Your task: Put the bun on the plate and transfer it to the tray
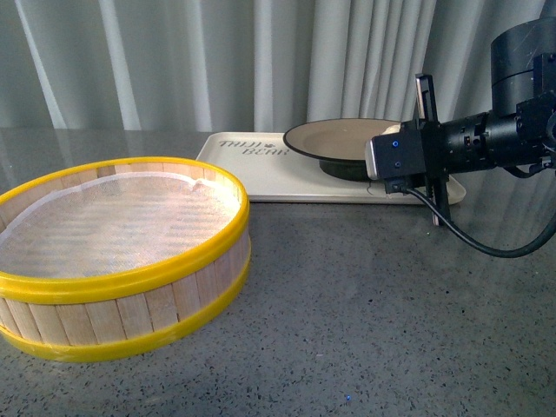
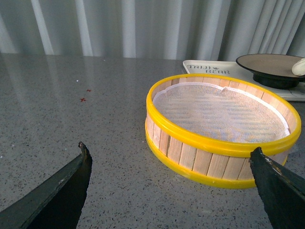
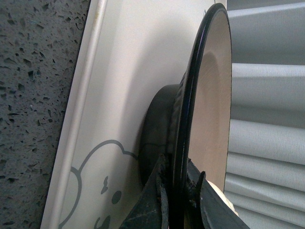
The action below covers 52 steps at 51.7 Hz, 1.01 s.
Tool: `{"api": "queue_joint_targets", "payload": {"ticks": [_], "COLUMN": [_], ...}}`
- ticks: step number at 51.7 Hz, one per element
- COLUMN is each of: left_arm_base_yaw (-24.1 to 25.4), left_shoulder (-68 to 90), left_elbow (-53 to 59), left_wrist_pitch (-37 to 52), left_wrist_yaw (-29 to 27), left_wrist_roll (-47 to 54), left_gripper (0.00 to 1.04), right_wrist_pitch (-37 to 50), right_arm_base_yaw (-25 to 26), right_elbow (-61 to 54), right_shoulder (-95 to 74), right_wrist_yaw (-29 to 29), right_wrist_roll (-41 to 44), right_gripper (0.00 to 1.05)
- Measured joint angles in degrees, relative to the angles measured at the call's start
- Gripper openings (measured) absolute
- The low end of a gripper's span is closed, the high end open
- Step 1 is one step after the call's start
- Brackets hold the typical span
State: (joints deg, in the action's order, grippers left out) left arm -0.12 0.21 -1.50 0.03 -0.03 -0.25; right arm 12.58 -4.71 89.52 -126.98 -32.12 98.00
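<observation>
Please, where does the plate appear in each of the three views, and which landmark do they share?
Front view: the plate stands right of centre, far back, on the tray.
Left wrist view: plate beyond the basket, on the tray.
Right wrist view: plate close up, edge-on, its foot on the tray beside the bear drawing.
Shared landmark: the tray under the plate.
</observation>
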Motion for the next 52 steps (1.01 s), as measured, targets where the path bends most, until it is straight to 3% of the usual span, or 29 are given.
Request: {"api": "queue_joint_targets", "payload": {"ticks": [16,26,36,46,48,52], "left_arm_base_yaw": [0.0,0.0,0.0,0.0,0.0,0.0], "left_shoulder": [0.0,0.0,0.0,0.0,0.0,0.0], "left_elbow": [0.0,0.0,0.0,0.0,0.0,0.0], "left_wrist_pitch": [0.0,0.0,0.0,0.0,0.0,0.0], "left_wrist_yaw": [0.0,0.0,0.0,0.0,0.0,0.0], "left_wrist_roll": [0.0,0.0,0.0,0.0,0.0,0.0], "left_gripper": [0.98,0.98,0.98,0.98,0.98,0.98], "right_wrist_pitch": [1.16,1.05,2.43,8.92,10.58,11.02], "right_arm_base_yaw": [-0.35,-0.77,-1.36,-2.51,-2.75,-3.02], "right_elbow": [-1.86,-3.82,-7.28,-14.8,-16.83,-20.59], "right_shoulder": [0.61,2.4,7.54,18.1,21.73,29.03], "right_wrist_yaw": [1.11,3.72,5.38,10.14,12.59,16.57], "right_wrist_roll": [-0.87,-3.08,-11.52,-25.7,-32.26,-43.76], "right_gripper": [0.04,0.31,0.59,0.9,0.96,0.96]}}
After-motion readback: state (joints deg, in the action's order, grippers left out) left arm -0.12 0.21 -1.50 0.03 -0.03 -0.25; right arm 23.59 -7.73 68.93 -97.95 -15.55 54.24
